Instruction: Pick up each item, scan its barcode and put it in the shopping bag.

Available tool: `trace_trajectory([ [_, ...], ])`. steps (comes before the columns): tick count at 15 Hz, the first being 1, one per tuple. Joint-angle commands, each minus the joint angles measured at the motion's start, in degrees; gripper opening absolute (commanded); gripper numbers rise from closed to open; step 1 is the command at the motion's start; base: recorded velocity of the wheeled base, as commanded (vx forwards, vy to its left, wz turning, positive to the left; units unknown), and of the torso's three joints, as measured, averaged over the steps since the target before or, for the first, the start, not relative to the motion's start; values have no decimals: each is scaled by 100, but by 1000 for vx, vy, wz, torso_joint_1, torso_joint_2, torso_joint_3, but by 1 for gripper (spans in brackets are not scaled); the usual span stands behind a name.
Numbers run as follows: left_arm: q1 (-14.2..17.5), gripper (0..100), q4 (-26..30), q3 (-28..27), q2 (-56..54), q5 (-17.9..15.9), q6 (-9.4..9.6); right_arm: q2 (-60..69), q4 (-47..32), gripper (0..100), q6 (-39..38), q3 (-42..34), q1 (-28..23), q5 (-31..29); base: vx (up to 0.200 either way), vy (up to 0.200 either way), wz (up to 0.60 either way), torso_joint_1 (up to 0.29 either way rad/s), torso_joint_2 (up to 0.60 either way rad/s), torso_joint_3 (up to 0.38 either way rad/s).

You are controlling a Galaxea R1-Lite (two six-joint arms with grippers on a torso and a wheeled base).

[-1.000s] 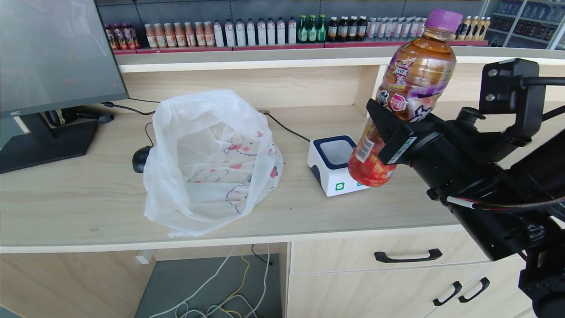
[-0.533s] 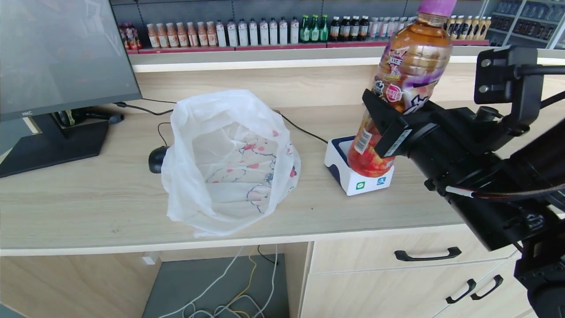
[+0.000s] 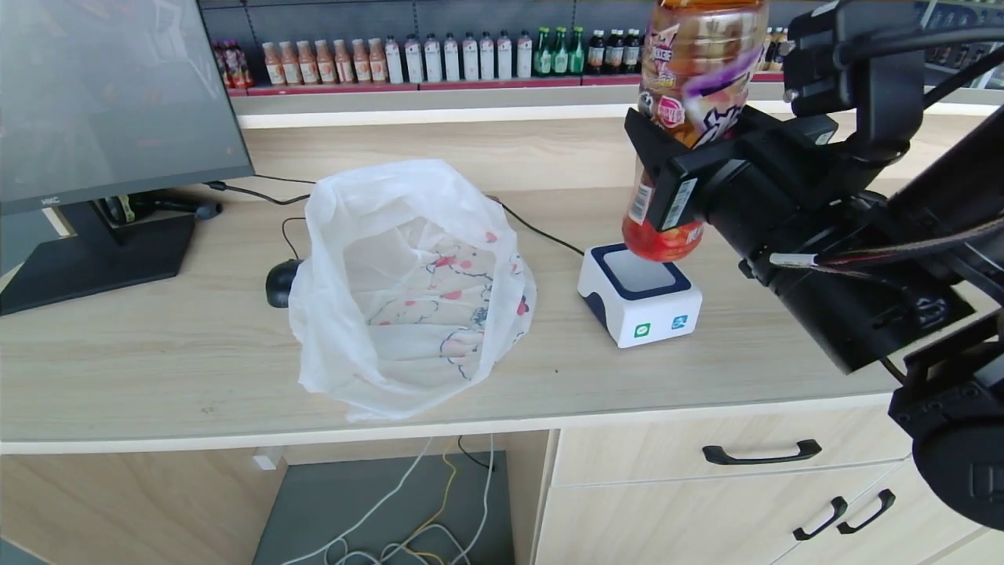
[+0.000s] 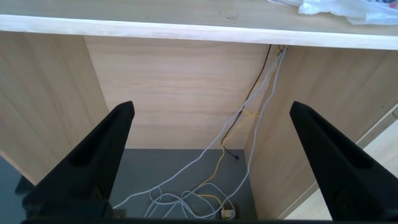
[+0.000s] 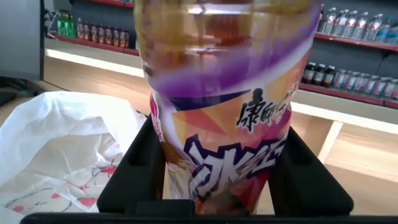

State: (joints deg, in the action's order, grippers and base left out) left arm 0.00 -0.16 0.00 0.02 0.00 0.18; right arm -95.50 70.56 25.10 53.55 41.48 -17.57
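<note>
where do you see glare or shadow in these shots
Head view: bright streaks of glare on the bottle, whose top is cut off by the frame; faint reflections on the dark monitor. Left wrist view: the left gripper, fingers open, reads as a black silhouette against the shaded recess under the counter. Right wrist view: highlights across the bottle's upper part.

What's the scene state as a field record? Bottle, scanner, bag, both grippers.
bottle: upright, in the air by the scanner
right gripper: jaws shut on the bottle's lower half
barcode: low on the bottle's side
scanner: on the counter, window up, right of the bag
bag: open, standing on the counter
left gripper: jaws open, empty, below the counter edge
</note>
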Motion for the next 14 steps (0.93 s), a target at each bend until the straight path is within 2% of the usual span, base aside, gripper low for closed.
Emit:
trace_trajectory([
  [1, 0, 100, -2, 0, -2, 0, -1, -83, -16, 0, 399, 24, 9, 148, 0, 0, 0, 0, 0, 0],
  [5, 0, 100, -2, 0, -2, 0, -1, -109, -121, 0, 1489, 76, -457, 1203, 0, 0, 0, 0, 0, 0],
  [7, 0, 100, -2, 0, -2, 0, -1, 58, -570, 0, 2236, 85, -993, 1950, 0, 0, 0, 0, 0, 0],
  [9, 0, 100, -2, 0, -2, 0, -1, 5, -622, 0, 2465, 147, -1222, 2530, 0, 0, 0, 0, 0, 0],
  [10, 0, 100, -2, 0, -2, 0, -1, -56, -534, 0, 2676, 191, -1406, 3040, 0, 0, 0, 0, 0, 0],
  [12, 0, 100, -2, 0, -2, 0, -1, 5, -473, 0, 2886, 287, -1995, 3550, 0, 0, 0, 0, 0, 0],
  [14, 0, 100, -2, 0, -2, 0, -1, -118, -464, 0, 3027, 235, -2206, 4112, 0, 0, 0, 0, 0, 0],
])
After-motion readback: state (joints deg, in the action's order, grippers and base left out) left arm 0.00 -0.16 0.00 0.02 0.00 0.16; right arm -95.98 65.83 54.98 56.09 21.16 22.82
